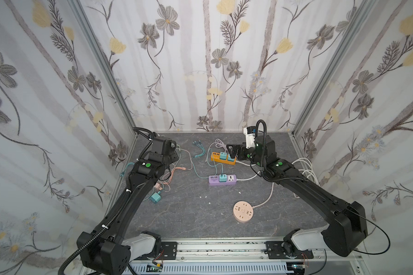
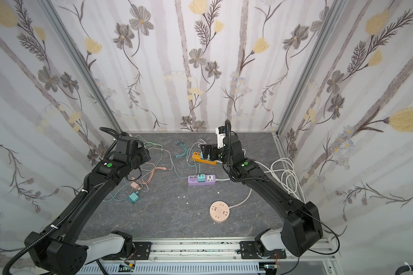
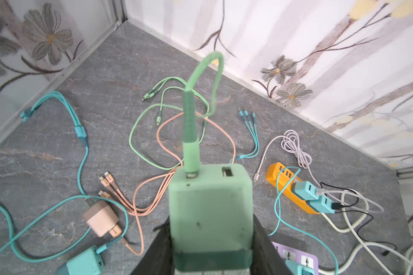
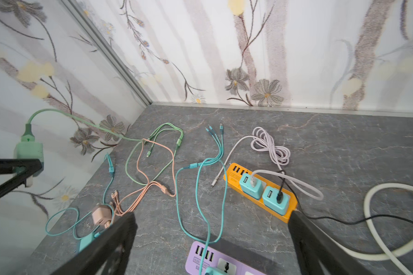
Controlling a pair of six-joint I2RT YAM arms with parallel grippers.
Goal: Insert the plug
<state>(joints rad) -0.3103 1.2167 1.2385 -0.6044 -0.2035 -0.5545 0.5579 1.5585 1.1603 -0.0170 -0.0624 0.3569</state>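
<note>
A light green plug (image 3: 210, 209) with a green cable (image 3: 191, 114) in its port sits between the black fingers of my left gripper (image 3: 210, 219), which is shut on it. The right wrist view shows the same plug (image 4: 29, 150) held up off the table near the left wall. My right gripper (image 4: 211, 215) is open and empty, hovering by the orange power strip (image 1: 223, 159). The purple power strip (image 1: 222, 179) lies mid-table with a teal plug (image 1: 222, 177) in it and a free socket (image 1: 230, 178) beside that.
A round pink socket (image 1: 243, 211) lies front right. A loose teal plug (image 1: 155, 197) and a pink plug (image 1: 157, 187) lie near the left arm among tangled cables (image 1: 177, 170). White cord coils (image 1: 305, 171) lie by the right wall. The orange strip holds two teal plugs (image 4: 262, 192).
</note>
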